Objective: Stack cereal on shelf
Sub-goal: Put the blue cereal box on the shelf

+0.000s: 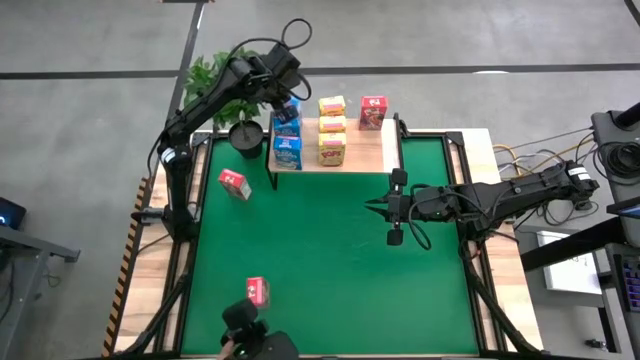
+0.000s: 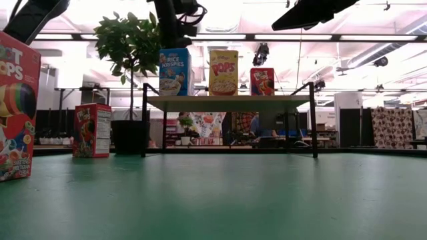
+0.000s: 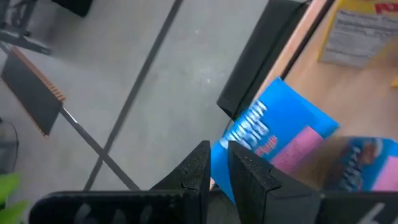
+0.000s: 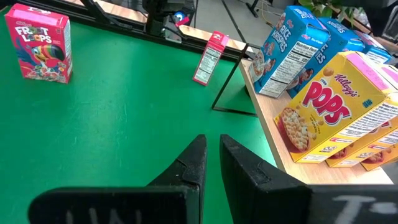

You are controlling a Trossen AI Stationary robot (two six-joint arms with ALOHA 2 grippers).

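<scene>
Left claw (image 1: 285, 100) shut and empty, by the blue box (image 1: 287, 108) at the shelf's (image 1: 365, 150) back. Right claw (image 1: 377, 207) together, empty, parked over the mat (image 1: 330, 260).

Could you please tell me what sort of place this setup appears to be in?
Probably a robotics lab or workshop: a green mat under two dark arms, a small wooden shelf set with cereal boxes, and cluttered tables and ceiling strip lights in the room beyond.

We see blue boxes (image 1: 286, 140), yellow boxes (image 1: 332, 128) and one red box (image 1: 373, 111) upright on the wooden shelf (image 1: 364, 152); two red boxes (image 1: 235, 183) stand on the mat.
</scene>
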